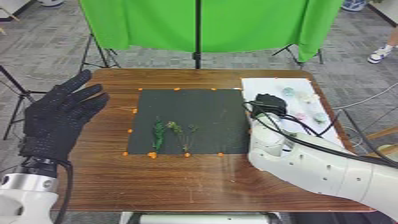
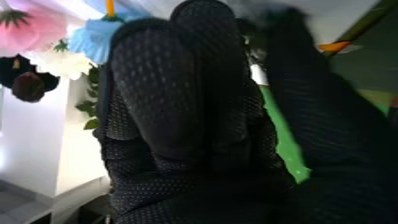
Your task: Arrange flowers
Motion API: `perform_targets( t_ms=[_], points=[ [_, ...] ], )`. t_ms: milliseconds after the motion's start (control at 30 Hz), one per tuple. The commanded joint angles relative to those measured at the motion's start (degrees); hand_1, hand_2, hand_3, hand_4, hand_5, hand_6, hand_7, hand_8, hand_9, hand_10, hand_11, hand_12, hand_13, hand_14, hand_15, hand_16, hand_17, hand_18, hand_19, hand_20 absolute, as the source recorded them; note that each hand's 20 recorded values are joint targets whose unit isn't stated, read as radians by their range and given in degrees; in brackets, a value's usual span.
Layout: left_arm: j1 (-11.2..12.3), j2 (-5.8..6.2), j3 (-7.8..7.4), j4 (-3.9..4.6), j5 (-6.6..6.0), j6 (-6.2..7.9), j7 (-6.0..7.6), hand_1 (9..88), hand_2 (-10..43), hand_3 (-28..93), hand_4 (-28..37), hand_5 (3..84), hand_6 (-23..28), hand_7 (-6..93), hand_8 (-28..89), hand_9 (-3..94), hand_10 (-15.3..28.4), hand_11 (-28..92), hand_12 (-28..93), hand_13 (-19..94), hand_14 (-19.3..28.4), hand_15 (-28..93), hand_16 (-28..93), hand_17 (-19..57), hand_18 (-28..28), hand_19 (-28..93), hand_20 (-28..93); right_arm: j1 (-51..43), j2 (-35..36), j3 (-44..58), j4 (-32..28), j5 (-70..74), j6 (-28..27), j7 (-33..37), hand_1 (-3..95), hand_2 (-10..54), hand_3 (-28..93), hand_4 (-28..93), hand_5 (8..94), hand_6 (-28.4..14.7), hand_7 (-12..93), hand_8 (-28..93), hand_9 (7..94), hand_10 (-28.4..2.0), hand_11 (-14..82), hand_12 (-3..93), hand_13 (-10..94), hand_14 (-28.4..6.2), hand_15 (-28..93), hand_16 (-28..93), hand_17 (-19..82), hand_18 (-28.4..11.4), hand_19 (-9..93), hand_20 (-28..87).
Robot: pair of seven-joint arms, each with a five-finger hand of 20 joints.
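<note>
On the dark mat (image 1: 195, 107) lie a green leafy stem (image 1: 159, 134) and, beside it, thin stems with small yellowish heads (image 1: 178, 131). My right hand (image 1: 269, 104) is over the inner edge of the white sheet (image 1: 266, 86), on which pale blue, whitish and pink flowers (image 1: 288, 92) lie. In the right wrist view my right hand (image 2: 160, 95) has its fingers partly curled, near a blue flower (image 2: 93, 41), a white flower (image 2: 55, 62) and a pink flower (image 2: 31, 30). My left hand (image 1: 55, 117) is open at the table's left edge.
The brown table (image 1: 191, 182) carries orange tape pieces around the mat. Black cables (image 1: 306, 140) run along my right arm. Behind the table hangs a green cloth (image 1: 147, 25) with a dark pole in front. Tripod legs stand on the grey floor.
</note>
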Motion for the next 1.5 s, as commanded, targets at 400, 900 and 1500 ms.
perform_targets(
  t_ms=[400,900,1500],
  points=[
    [1.4,-1.32,-0.11,-0.33,0.29,-0.23,-0.74,22.9,7.5,76,-23.9,36.7,10.4,15.4,-10,32.0,21.6,26,11,24,28.4,50,-9,-10.1,28.4,59,6,0.7,3.4,-0.2,-3.5,-3.0,13.3,0.8,54.7,-9.5,71,-28,91.1,-1.4,18,9,93.7,-10.2,38.0,16.4,92,-4.6,57,21,45,-21.4,93,11],
    [1.6,-1.19,-0.43,-0.73,0.86,0.34,-1.57,23.2,7.5,76,-23.5,36.8,10.4,15.4,-10,32.0,21.6,26,11,24,28.4,50,-9,-10.1,28.4,59,6,-1.4,1.1,3.0,-11.5,-6.0,12.6,-1.1,55.2,-9.5,72,-28,92.2,-2.2,17,11,93.7,-10.4,40.4,15.3,93,-5.0,58,21,45,-22.2,93,15],
    [-0.2,-1.47,0.09,-0.16,1.43,-0.81,-3.61,23.3,7.4,76,-23.1,36.8,10.4,15.3,-10,32.0,21.6,26,11,24,28.4,50,-9,-10.1,28.4,59,6,-11.5,-4.7,4.5,-17.4,-4.8,4.4,-2.3,55.4,-9.5,72,-28,92.6,-2.9,17,12,93.7,-10.4,41.9,15.1,93,-5.3,60,21,44,-23.1,93,18]
  ],
)
